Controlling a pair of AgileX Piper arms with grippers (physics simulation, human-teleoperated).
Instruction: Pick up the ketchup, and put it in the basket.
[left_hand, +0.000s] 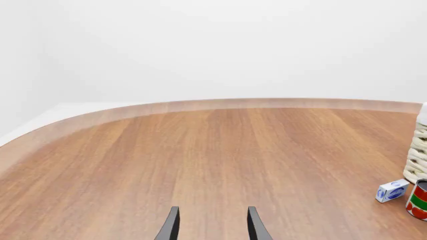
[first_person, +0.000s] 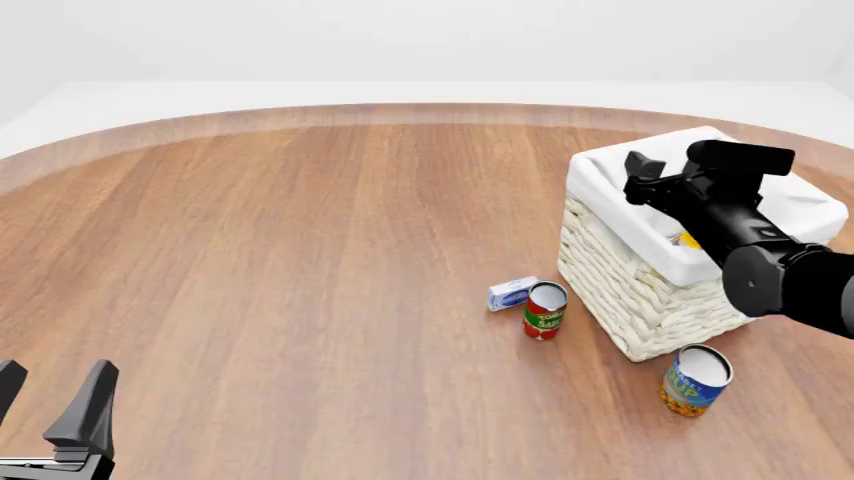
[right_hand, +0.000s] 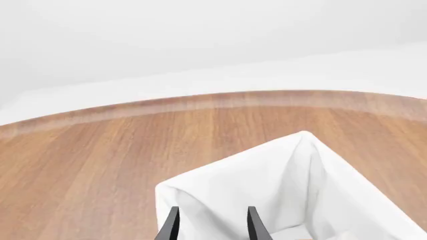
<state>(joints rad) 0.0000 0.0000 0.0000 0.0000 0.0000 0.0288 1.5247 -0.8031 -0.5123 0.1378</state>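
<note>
Red-green can label text too small to read. Right claw parted, empty, poised over whitish wicker basket with white liner. Ketchup bottle partly visible in basket. Left claw parted, empty, low over wooden tabletop.

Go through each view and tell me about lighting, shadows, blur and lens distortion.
Front view: flat, even light; only faint soft shadows under the tomato sauce can and the basket; all sharp.
Left wrist view: the table edge bows into a curve and looks hazy; no glare.
Right wrist view: the white liner is nearly shadowless, its folds barely shaded.
</note>
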